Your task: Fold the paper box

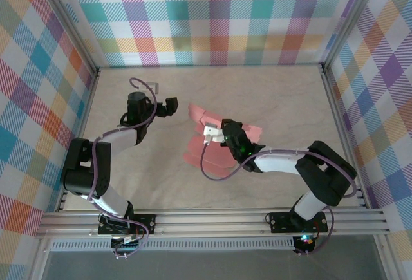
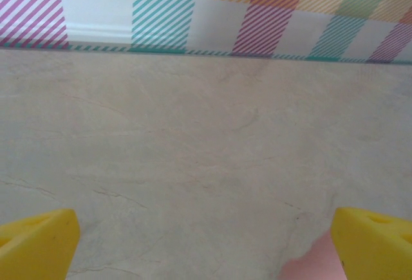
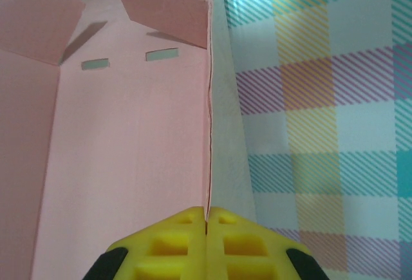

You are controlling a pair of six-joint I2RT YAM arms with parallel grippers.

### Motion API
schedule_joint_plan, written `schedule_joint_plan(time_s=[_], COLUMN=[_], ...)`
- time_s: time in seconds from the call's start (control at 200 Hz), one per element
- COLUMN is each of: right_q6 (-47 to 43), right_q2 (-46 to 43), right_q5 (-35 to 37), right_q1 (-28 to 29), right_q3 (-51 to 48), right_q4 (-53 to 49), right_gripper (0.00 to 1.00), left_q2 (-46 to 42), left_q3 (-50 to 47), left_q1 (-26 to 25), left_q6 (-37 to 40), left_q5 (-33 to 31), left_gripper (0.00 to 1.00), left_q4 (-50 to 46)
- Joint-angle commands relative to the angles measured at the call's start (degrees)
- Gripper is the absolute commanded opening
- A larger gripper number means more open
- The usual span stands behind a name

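Note:
The paper box [image 1: 195,150] is a salmon-pink card blank with spread flaps, lying mid-table. My right gripper [image 1: 208,132] is over its middle, shut on it. In the right wrist view the yellow fingers [image 3: 180,241] of the right gripper [image 3: 206,212] pinch the thin edge of a raised pink panel [image 3: 129,138], which has two small slots and angled flaps at its far end. My left gripper [image 1: 161,100] hangs left of the card, open. In its own view the left gripper [image 2: 206,248] has bare table between its fingers [image 2: 35,244], and a pink corner [image 2: 312,264] lies by the right finger.
Plaid walls [image 1: 219,16] enclose the beige table [image 1: 270,93] at the back and on both sides. A metal rail [image 1: 212,219] runs along the near edge by the arm bases. Open table lies behind the card and to the far right.

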Motion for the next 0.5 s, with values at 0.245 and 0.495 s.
schedule_joint_plan(time_s=[0.245,0.495], right_q6=[-7.04,-11.09], right_q2=[2.6,5.96], right_q5=[2.1,3.24], right_q1=[1.89,2.37], right_q3=[-1.71,-2.54], right_q4=[11.86,17.35], right_gripper=[0.0,0.0], left_q2=[7.41,13.7], left_q3=[10.81,18.43], left_q1=[4.53,4.48], left_q6=[2.93,5.08], left_q5=[5.13,4.78], left_gripper=[1.0,0.99], left_q4=[-11.82,-20.97])
